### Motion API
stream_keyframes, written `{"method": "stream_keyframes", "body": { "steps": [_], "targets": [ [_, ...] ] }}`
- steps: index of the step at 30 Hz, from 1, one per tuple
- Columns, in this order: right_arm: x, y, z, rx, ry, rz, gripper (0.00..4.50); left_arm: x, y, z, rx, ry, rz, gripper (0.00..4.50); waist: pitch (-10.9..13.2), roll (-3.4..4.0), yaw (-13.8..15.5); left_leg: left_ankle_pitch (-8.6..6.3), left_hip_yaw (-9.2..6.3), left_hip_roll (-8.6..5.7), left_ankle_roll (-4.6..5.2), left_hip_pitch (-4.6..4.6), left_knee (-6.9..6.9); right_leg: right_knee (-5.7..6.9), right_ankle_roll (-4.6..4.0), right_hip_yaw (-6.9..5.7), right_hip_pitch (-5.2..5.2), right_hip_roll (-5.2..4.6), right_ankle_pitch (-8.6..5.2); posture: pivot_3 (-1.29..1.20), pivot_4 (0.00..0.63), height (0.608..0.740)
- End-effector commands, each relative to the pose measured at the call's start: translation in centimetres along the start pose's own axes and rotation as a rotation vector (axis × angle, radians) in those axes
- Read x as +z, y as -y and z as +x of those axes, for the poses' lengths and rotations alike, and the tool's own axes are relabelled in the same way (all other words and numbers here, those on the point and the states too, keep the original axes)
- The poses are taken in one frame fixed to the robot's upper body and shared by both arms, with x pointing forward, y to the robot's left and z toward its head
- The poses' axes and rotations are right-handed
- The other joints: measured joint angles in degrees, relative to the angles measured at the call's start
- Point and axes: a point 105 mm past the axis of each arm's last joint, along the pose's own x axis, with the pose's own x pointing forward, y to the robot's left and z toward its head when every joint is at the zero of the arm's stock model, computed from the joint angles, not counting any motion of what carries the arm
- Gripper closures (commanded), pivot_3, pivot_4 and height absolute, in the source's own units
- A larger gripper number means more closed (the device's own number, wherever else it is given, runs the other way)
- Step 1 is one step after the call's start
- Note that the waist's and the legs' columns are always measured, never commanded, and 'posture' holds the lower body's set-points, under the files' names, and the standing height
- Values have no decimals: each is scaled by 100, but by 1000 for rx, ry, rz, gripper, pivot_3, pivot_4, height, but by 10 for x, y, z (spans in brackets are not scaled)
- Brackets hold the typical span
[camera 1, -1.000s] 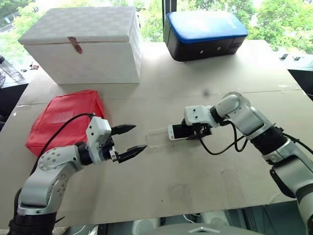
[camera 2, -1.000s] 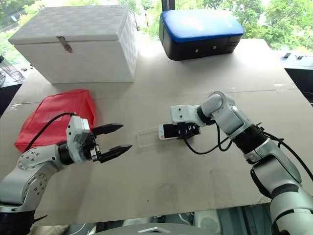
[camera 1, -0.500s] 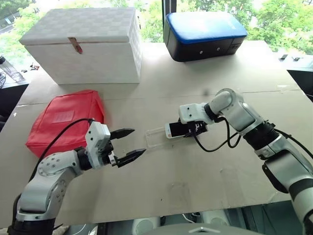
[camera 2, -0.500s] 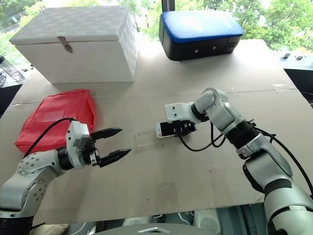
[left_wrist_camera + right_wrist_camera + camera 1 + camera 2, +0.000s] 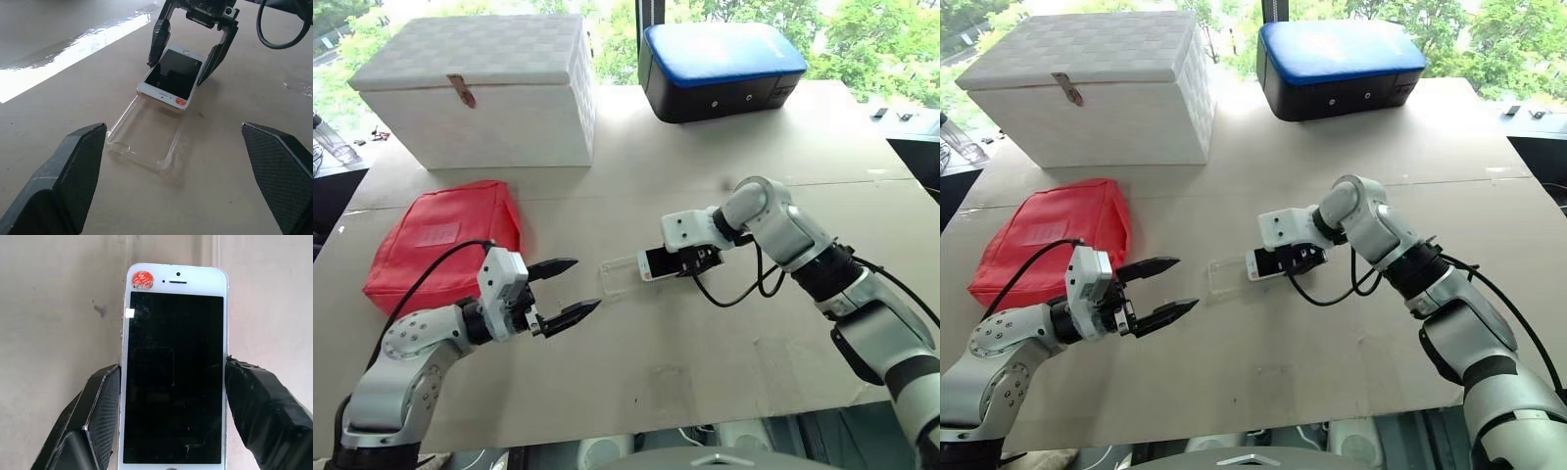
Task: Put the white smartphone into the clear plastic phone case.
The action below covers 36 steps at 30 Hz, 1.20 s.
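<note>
Your right gripper (image 5: 680,260) sits at the centre of the left eye view, its 2 black fingers (image 5: 105,401) pinching the white smartphone (image 5: 661,261) by its long edges. The phone lies screen up, low over the desk (image 5: 705,343), with a red sticker (image 5: 142,278) at the corner of its top bezel. In the left wrist view, that sticker end lies over the clear plastic phone case (image 5: 146,139), about midway along it; you cannot tell from these frames whether the phone has entered the shell.

The case lies flat on the desk, open side up, reaching out to the left from under the phone in the head views and in line with it.

Your left gripper (image 5: 563,294) is at lower left of centre, fingers spread wide and holding nothing. It points toward the case and stands apart from it, with bare desk between.

Other items noted:
- A red pouch (image 5: 445,240) at mid left, behind the left arm.
- A white woven box (image 5: 480,88) with a closed lid at upper left.
- A black box with a blue top (image 5: 720,69) at upper centre-right.

All 3 stand well apart from the phone and case.
</note>
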Motion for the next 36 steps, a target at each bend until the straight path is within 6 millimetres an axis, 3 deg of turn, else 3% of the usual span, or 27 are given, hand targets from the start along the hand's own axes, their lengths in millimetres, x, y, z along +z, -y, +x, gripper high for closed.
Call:
{"method": "stream_keyframes", "body": {
  "steps": [1, 27, 36],
  "targets": [
    [8, 0, -2, -6, 16, -40, 1705, 4, 1, 0, -7, 19, 28, 0, 0, 0, 11, 0, 1, -1, 0, -1, 0, -1, 0, 0, 0, 0, 0, 0, 150, 740],
    [-2, 15, -3, -46, -7, 23, 1705, -2, 5, 1, -17, 34, 50, 0, -1, -1, 10, 0, 0, -3, 0, 2, 2, 1, 0, -2, 2, -2, 1, 0, 150, 740],
    [-5, 11, 3, -26, -17, 30, 1705, -3, 6, 2, -13, 37, 48, 0, -1, -1, 10, 0, -1, -2, 0, 2, 2, 1, -1, -2, 2, -2, 1, 0, 150, 740]
  ]
}}
